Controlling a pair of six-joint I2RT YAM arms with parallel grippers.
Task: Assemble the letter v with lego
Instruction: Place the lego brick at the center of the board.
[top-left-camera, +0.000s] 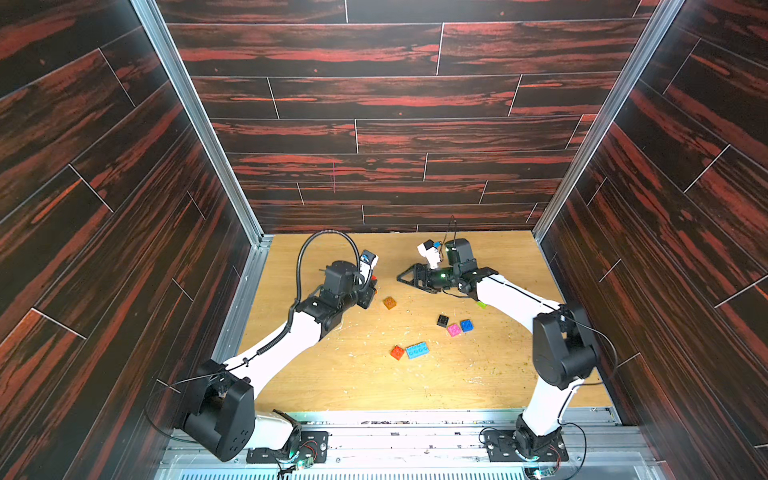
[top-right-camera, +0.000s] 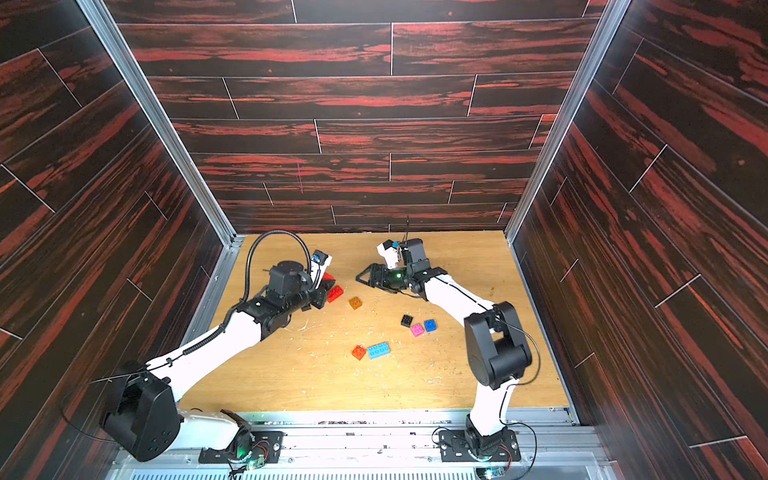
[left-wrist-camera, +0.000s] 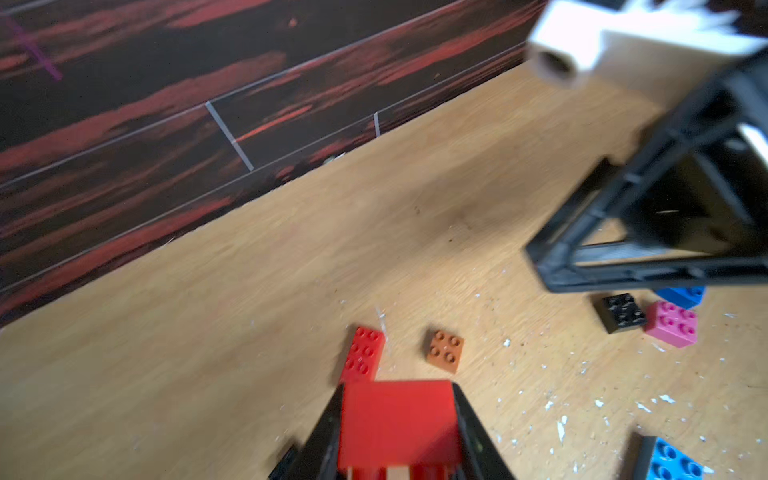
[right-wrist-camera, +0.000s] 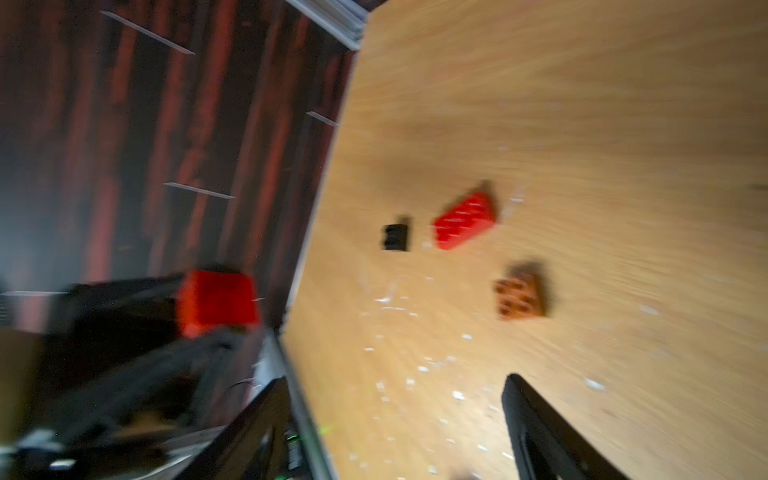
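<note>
My left gripper (left-wrist-camera: 398, 388) is shut on a red lego brick (left-wrist-camera: 399, 419), held well above the table at the back left (top-right-camera: 327, 284). Below it on the wood lie a long red brick (top-right-camera: 335, 293) and an orange-brown brick (top-left-camera: 389, 303). My right gripper (top-left-camera: 411, 282) hangs open and empty, facing the left one across a gap; in its wrist view (right-wrist-camera: 395, 380) only bare table shows between the fingers. Black (top-left-camera: 442, 320), pink (top-left-camera: 453, 330) and blue (top-left-camera: 466, 325) bricks sit together mid-right. A small red brick (top-left-camera: 397, 352) touches a long light-blue one (top-left-camera: 417, 350).
A green brick (top-left-camera: 482, 304) peeks out from under the right forearm. Another small black brick (right-wrist-camera: 395, 237) lies beside the long red one. Dark wood-pattern walls (top-left-camera: 374, 199) close in the back and sides of the table (top-left-camera: 374, 386), which is speckled with pale flecks.
</note>
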